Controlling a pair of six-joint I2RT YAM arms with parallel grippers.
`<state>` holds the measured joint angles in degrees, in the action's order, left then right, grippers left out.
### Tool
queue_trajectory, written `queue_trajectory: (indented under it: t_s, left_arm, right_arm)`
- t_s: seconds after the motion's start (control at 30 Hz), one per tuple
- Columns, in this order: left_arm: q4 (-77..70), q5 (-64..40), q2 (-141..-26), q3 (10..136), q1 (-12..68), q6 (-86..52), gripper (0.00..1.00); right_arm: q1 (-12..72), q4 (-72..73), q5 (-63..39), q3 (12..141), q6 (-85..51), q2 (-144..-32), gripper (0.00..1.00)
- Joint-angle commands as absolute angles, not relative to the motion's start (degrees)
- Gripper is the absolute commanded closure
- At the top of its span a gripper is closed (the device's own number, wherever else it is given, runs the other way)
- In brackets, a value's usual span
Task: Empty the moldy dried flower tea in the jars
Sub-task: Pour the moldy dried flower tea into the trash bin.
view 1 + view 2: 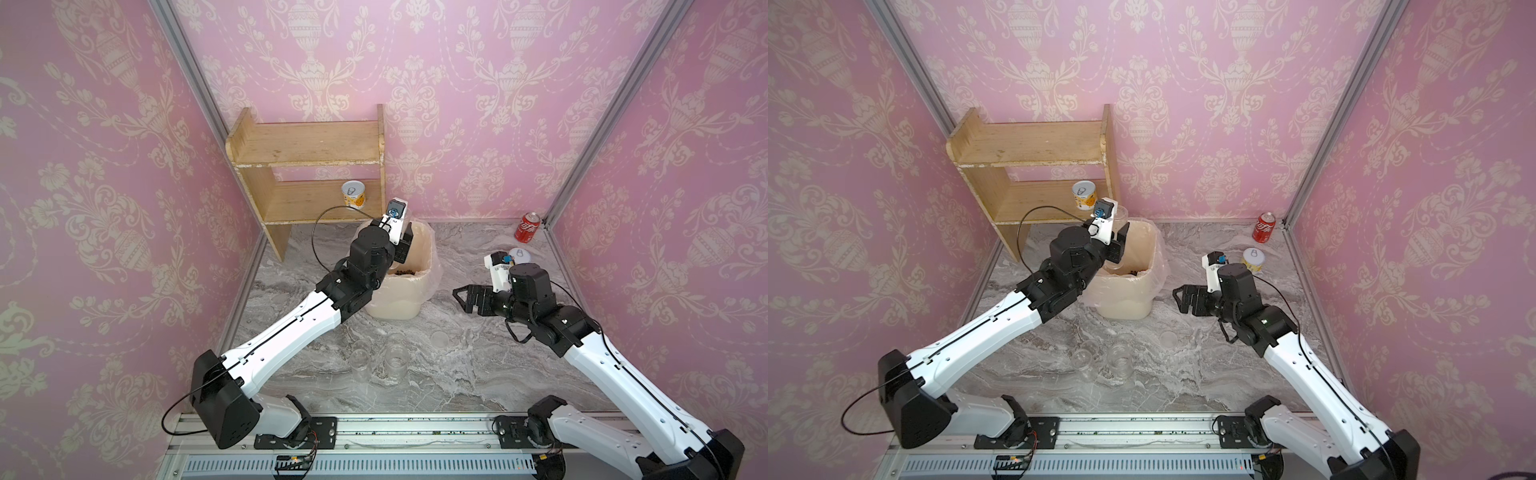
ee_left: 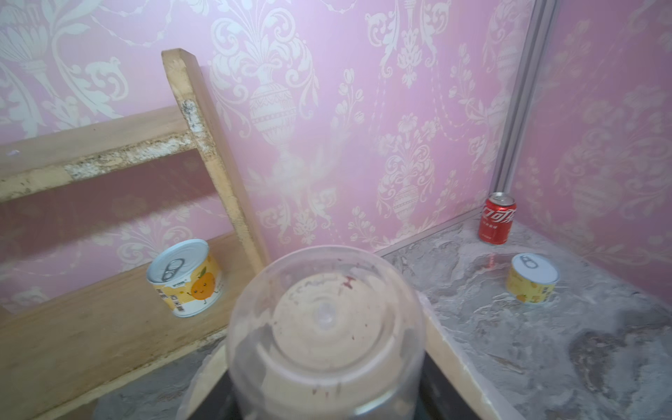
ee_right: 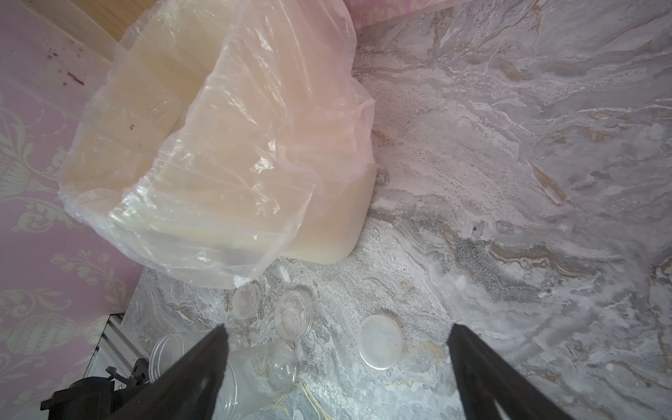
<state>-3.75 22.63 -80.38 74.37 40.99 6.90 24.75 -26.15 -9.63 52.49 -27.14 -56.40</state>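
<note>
Left gripper (image 1: 405, 245) is pinching a small clear plastic jar (image 2: 327, 327), tipped over the cream bag-lined bin (image 1: 399, 307). The brownish dried flower tea (image 1: 409, 272) is heaped right below those jaws. Right gripper (image 1: 459, 293) is spread wide, holding nothing. Risk imo: the slick jar slips into the bin, and specks cling inside it.

Clear jar (image 2: 327, 327) upended — tea heap (image 1: 405, 272) below

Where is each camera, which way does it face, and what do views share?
Top views: high above the bases, looking down on grey marble table; both arms show.
Left wrist: above beige lined bin, facing back corner; left gripper's clear jar fills foreground.
Right wrist: looks down at bin and round whitish lid; open right gripper frames it.
Shared: red cola can, in left wrist and top views.
</note>
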Motion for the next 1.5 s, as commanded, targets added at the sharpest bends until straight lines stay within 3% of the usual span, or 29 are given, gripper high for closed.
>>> queue_trajectory:
  t_s: [0.0, 0.13, 0.2, 0.3, 0.43, 0.5, 0.57, 0.7, 0.77, 0.93, 1.1, 1.3, 1.47]
  left_arm:
    - [-2.79, 28.84, -79.76, 77.29, 39.09, 8.90, 0.80]
    - [-2.13, 9.59, -76.33, 75.05, 29.67, -22.38, 0.81]
    - [-6.09, 5.84, -75.80, 73.40, 28.88, -27.69, 0.83]
    - [-3.48, 7.82, -77.13, 76.68, 31.60, -20.77, 0.83]
    - [0.99, 21.51, -80.60, 81.50, 39.83, 4.38, 0.81]
    - [1.12, 24.23, -81.38, 82.00, 41.46, 9.60, 0.78]
    - [2.56, 21.87, -80.60, 82.22, 39.70, 2.40, 0.78]
    - [-2.35, 7.06, -77.86, 77.38, 29.60, -22.60, 0.82]
    - [-4.14, 6.80, -77.90, 76.96, 30.46, -20.40, 0.85]
    - [1.76, 15.88, -80.25, 81.96, 37.45, -4.32, 0.82]
    - [-3.77, 8.55, -77.43, 76.79, 29.74, -22.01, 0.86]
    - [1.29, 12.55, -79.73, 80.82, 35.09, -9.55, 0.85]
    - [-3.26, 10.23, -77.90, 77.34, 32.05, -15.88, 0.87]
  right_arm:
    - [24.44, -25.39, -10.20, 52.39, -27.36, -56.47, 0.03]
    - [24.43, -25.60, -10.11, 52.40, -27.24, -56.52, 0.03]
    - [24.51, -25.49, -10.15, 52.36, -27.27, -56.69, 0.03]
    - [24.44, -25.40, -10.36, 52.28, -27.42, -56.67, 0.03]
    - [24.49, -25.66, -10.37, 52.28, -27.42, -56.46, 0.03]
    - [24.45, -25.66, -10.27, 52.16, -27.42, -56.34, 0.03]
    - [24.48, -25.75, -10.21, 52.12, -27.33, -56.23, 0.03]
    - [24.48, -25.93, -10.34, 52.20, -27.33, -56.32, 0.03]
    - [24.51, -25.73, -10.49, 52.19, -27.42, -56.34, 0.03]
    - [24.46, -25.74, -10.63, 52.29, -27.56, -56.46, 0.03]
    - [24.44, -26.20, -10.28, 52.12, -27.32, -56.10, 0.03]
    - [24.44, -25.93, -10.41, 52.11, -27.49, -56.21, 0.03]
    - [24.43, -26.08, -10.42, 52.28, -27.44, -56.27, 0.03]
